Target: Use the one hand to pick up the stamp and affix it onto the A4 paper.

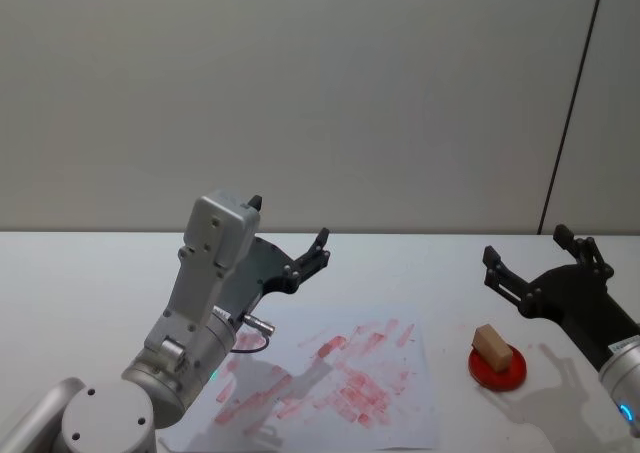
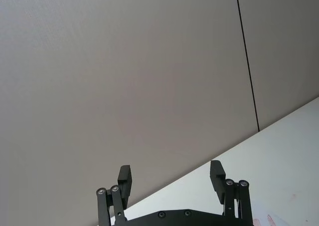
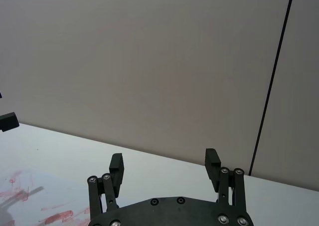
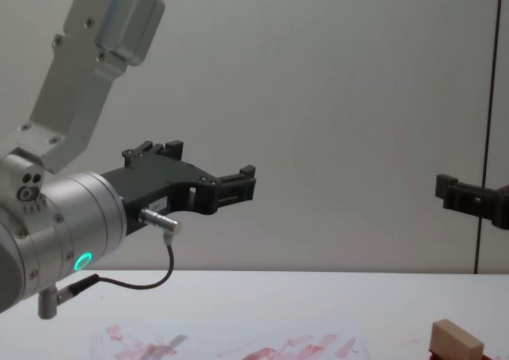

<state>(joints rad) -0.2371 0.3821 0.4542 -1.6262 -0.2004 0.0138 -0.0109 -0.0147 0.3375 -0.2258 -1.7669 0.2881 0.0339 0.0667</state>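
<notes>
right gripper (image 1: 526, 244): lower right, wide open, empty
left gripper (image 1: 290, 221): left of centre, open, empty
stamp (image 1: 491, 344): on red disc (image 1: 507, 374)

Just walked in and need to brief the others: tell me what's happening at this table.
Nothing is being held. The wooden stamp sits on a flat red disc on the table, just right of the A4 paper, which carries red prints and smears. The right pincer hangs open in the air above the stamp, not touching it. The left pincer is also open and empty, raised over the paper's far left side. The stamp has not been picked up.
</notes>
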